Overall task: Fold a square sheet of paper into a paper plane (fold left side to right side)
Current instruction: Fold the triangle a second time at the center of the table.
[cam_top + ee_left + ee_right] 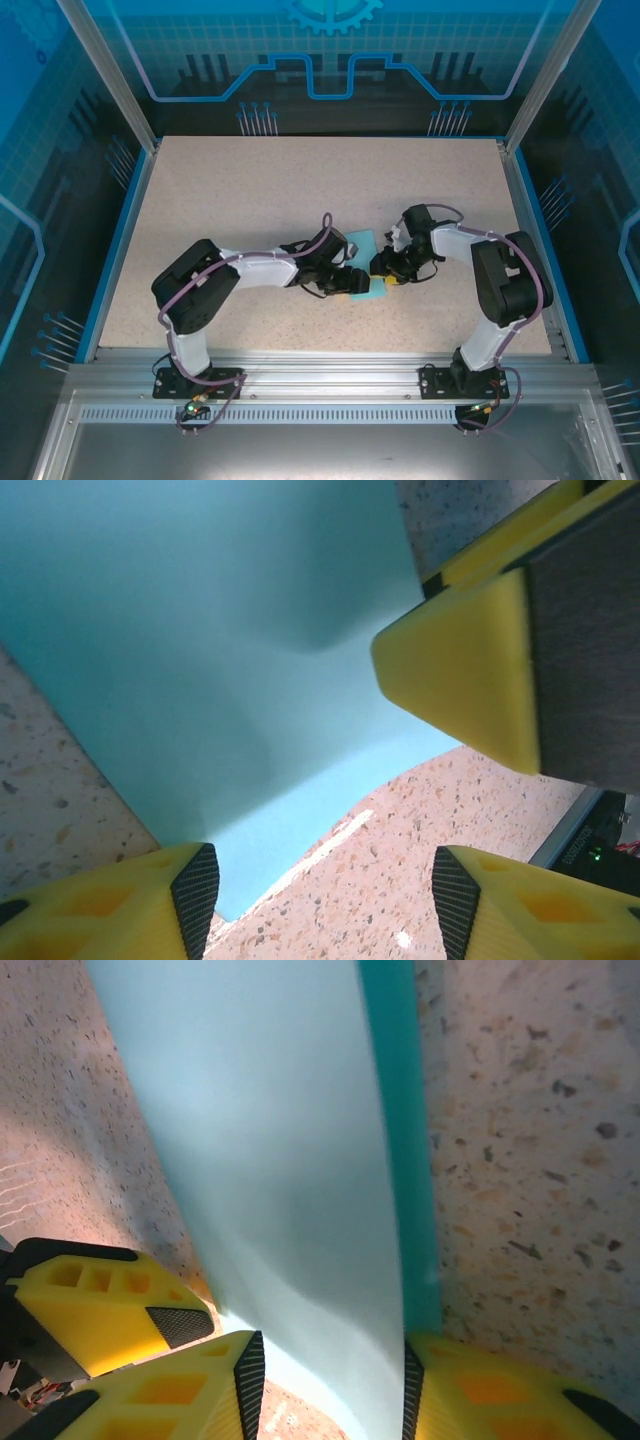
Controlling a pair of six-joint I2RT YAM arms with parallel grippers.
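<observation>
Speckled table (250, 200) bears blue paper (362, 243), left tool (357, 284) overlapping.

The sheet of paper (200, 630) looks thin, smooth and matt to me, with a soft sheen where it bows. My table (250, 200) is a speckled, stone-like top, matt and slightly grainy. The fingers (130, 910) of the left gripper (325, 900) are matt yellow plastic with black cross-hatched pads (197, 890) that look rubbery. The right gripper (330, 1385) is made the same way. Along the near edge I see a brushed metal rail (320, 370).
</observation>
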